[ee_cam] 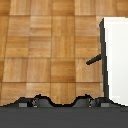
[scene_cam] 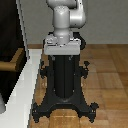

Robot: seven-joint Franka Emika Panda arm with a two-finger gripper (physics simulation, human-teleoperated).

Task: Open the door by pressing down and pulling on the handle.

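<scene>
Door (scene_cam: 10, 35) panel, dark and flat, sits at the far edge of the exterior view's left, and we take it as our landmark. We see it set against a white frame (scene_cam: 21, 20), whose pale upright runs along the door's edge on the side nearer the robot. From the door's lower part a short tan handle (scene_cam: 11, 64) sticks out, lying roughly level and ending just short of the frame. A broad white slab (scene_cam: 22, 92) spreads below the door and frame, down toward the wooden floor (scene_cam: 107, 75).

Beside the door, toward the exterior view's right, stands the black pedestal (scene_cam: 65, 75) on its splayed feet, well clear of the handle. On top of it we see the grey-white arm (scene_cam: 65, 17) rising out of the picture.

In the wrist view we look down on the same parquet, with a white block (ee_cam: 116, 57) to one side and a thin dark bar (ee_cam: 95, 60) jutting from its edge; we cannot say for certain what that bar is. The gripper itself shows in neither view as fingers we can make out, so we cannot tell whether its jaws stand apart or together.
</scene>
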